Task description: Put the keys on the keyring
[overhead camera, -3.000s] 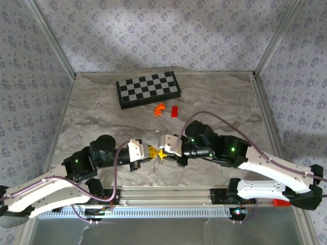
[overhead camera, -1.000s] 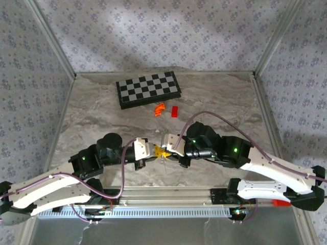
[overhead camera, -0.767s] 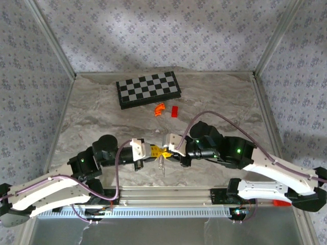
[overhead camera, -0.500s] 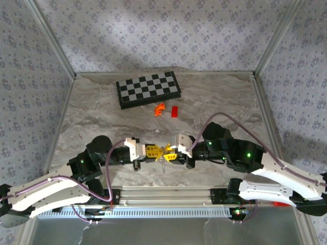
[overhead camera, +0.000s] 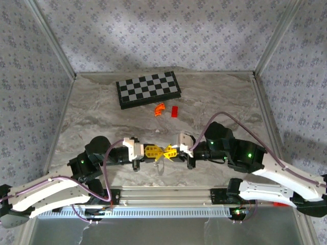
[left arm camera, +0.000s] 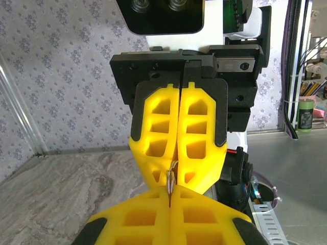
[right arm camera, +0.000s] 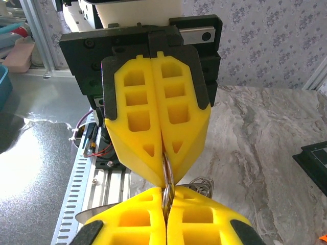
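Note:
Above the near part of the marble table [overhead camera: 102, 117], my left gripper [overhead camera: 157, 151] and right gripper [overhead camera: 167, 152] meet tip to tip. Both are shut on a thin silvery wire ring [right arm camera: 167, 174] of the keyring, seen edge-on between the yellow fingertips [left arm camera: 153, 214]. In the left wrist view the ring [left arm camera: 171, 178] bridges my left gripper [left arm camera: 170, 192] and the right arm's fingers [left arm camera: 199, 148]. A pale piece [overhead camera: 160, 164] hangs below the tips. A second wire loop [right arm camera: 203, 184] and a flat silvery blade [right arm camera: 94, 214] show beside my right gripper [right arm camera: 166, 196]. I cannot tell whether that blade belongs to the keys.
A black-and-white checkerboard [overhead camera: 148, 89] lies at the back of the table. In front of it are an orange curved piece [overhead camera: 159, 108] and a red block [overhead camera: 174, 111]. A metal rail [overhead camera: 168, 195] runs along the near edge, and patterned walls close in the sides.
The right arm has drawn back to the right and the left gripper has shifted slightly, so the fingers now line up tip to tip. The right jaws briefly opened and shut again on the ring.

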